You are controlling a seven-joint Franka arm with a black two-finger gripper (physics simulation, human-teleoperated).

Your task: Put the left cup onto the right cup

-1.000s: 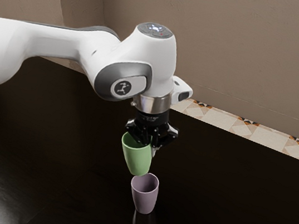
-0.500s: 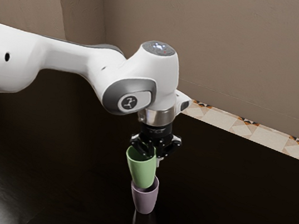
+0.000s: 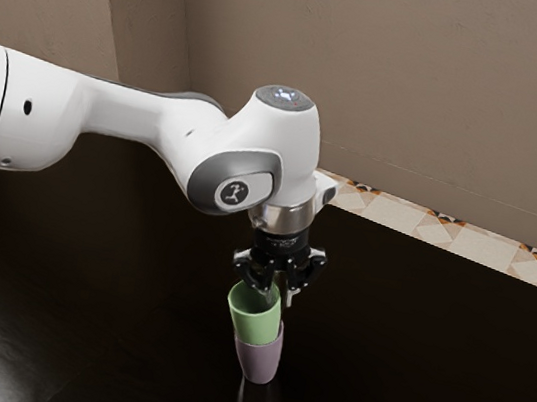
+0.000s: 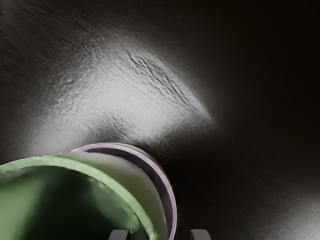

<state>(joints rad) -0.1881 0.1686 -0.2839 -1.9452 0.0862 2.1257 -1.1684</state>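
A broad, dark, glossy table (image 3: 446, 369) took up the lower half of the exterior view, with a plain beige wall (image 3: 447, 86) behind it and a narrow strip of patterned floor tiles (image 3: 446, 231) between the 2. The white seven-joint arm (image 3: 108, 126) came in from the exterior view's left and bent straight down over the middle of the table. Below it stood 2 plain, handleless cups: a pale purple plastic cup (image 3: 259, 359) upright on the table, and a light green plastic cup (image 3: 253, 315) whose base sat inside the purple one, its rim leaning a little toward the exterior view's left. In the wrist view the green cup (image 4: 60, 200) lay just under the hand, with the purple rim (image 4: 150, 162) curving around its outside and the table (image 4: 150, 90) beyond catching a patch of light. The black two-finger gripper (image 3: 272, 291) pointed down at the green cup's rim, partly open and not pinching the cup's wall, 1 finger inside and 1 outside; both fingertips (image 4: 120, 234) showed at the wrist view's edge.
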